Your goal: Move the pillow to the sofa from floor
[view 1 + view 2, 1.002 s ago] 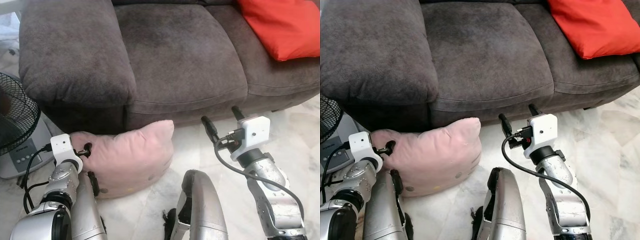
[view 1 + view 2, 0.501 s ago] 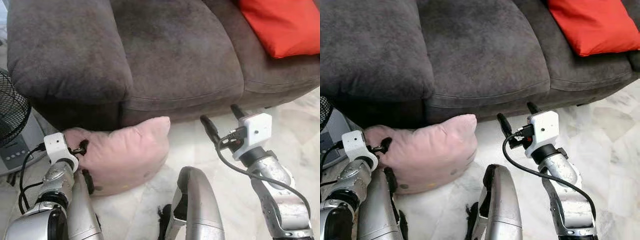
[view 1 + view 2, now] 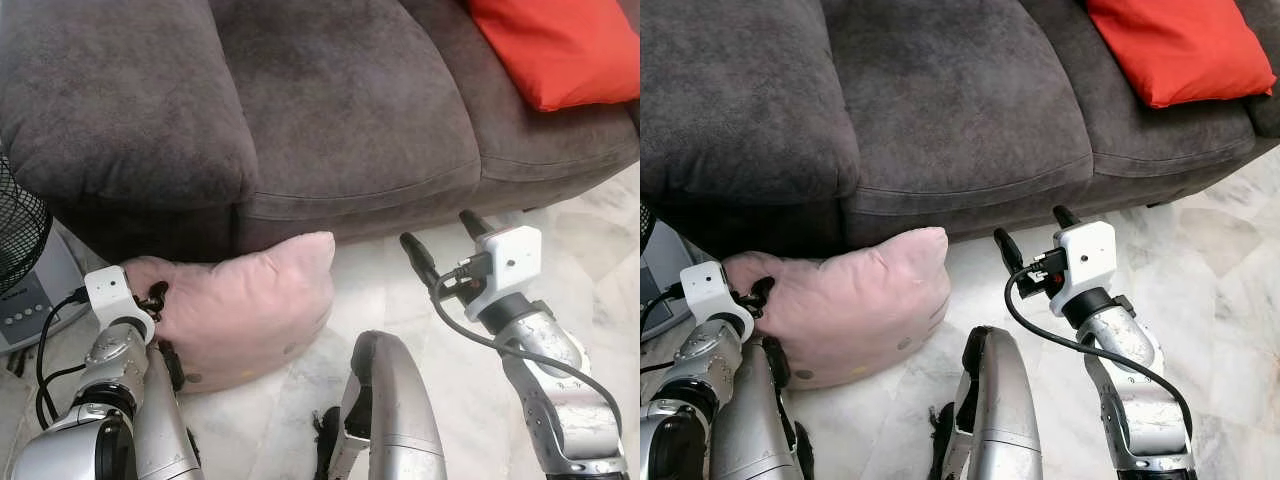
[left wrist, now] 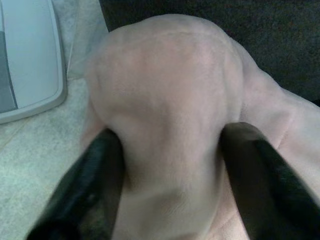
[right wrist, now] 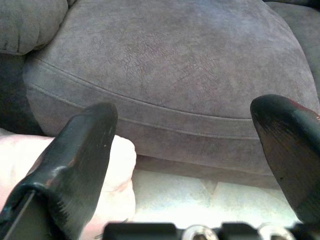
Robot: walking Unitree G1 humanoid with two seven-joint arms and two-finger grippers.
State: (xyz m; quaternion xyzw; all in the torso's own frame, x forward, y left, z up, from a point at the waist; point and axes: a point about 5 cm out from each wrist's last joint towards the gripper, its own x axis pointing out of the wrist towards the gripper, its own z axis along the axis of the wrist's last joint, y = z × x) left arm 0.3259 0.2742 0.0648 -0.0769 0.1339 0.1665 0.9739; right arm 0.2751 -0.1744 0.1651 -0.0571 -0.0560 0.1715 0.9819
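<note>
Over on the left a black fan [image 3: 18, 235] and its grey base stand on the marble floor [image 3: 1210, 270], and just beside them the left gripper [image 4: 167, 170] has its two fingers pressed into one corner of the pink pillow [image 3: 245, 300], the stuffing bulging up between them. That pillow sits on the floor, leaning against the front of the dark grey sofa [image 3: 330, 110]. It looks light, soft and floppy, so a corner pinch alone may let it sag; a second hold on the far corner would likely steady it. To the right, the right gripper [image 3: 1032, 232] hovers with fingers spread wide, short of the pillow. A red cushion [image 3: 1175, 45] lies on the sofa's far seat.
</note>
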